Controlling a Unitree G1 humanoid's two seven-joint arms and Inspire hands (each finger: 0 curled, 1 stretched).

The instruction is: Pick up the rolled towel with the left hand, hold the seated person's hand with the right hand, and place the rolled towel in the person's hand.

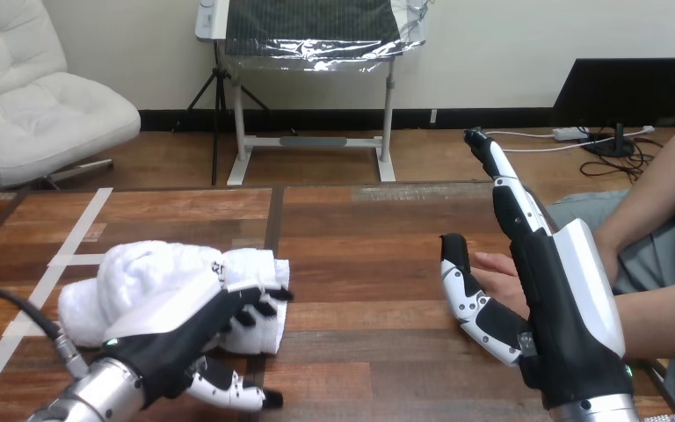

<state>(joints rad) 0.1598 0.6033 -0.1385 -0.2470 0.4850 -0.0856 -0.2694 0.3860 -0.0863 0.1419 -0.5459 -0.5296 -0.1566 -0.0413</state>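
Left hand (180, 330) on the towel (132, 272), fingers curled over its end. Right hand (567, 299), fingers straight and thumb spread, over the person's hand (495, 268) on the surface (360, 255).

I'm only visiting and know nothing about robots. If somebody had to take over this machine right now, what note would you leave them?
Left hand: on top of the towel, fingers curled over it. The towel lies on the table at the left, not lifted.
Right hand: open, fingers straight and raised, thumb spread. It stands beside the person's hand, which rests on the table at the right; no fingers are curled round it.
Done: the left hand has reached the towel.
Left: lift the towel, hold the person's hand with the right hand, place the towel in it.
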